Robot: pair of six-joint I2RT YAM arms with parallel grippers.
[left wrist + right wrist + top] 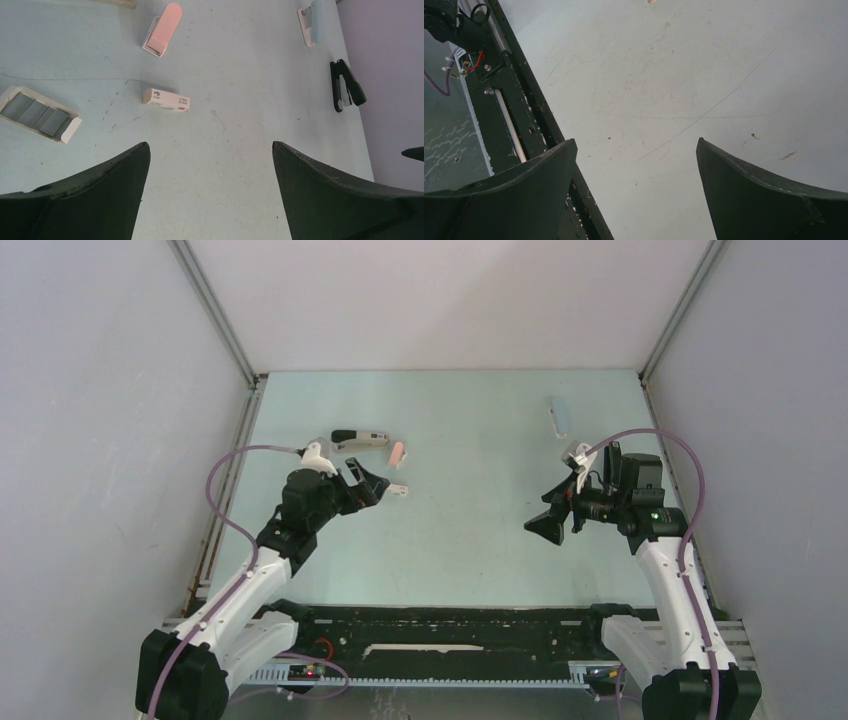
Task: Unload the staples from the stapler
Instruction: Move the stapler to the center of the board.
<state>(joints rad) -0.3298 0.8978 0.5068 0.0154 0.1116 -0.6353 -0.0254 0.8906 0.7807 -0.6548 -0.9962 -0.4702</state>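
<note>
One stapler (pixel 358 437), light grey with a black grip on its top arm, lies at the far left of the tabletop (pixel 470 540), just beyond the left claw (pixel 372 486). No loose strips lie beside it, so its staples are presumably inside. A pink stapler (pixel 397 453) and a small staple box (pixel 397 491) sit to its right. Both claws gape wide, holding nothing. The right claw (pixel 545 528) hovers well apart over bare tabletop, likely waiting to help. Only the left wrist view shows an open tray of staple strips (pixel 40 114) and a black hinged tool (pixel 346 85) near the right wall. Only the overhead view shows the task stapler clearly.
</note>
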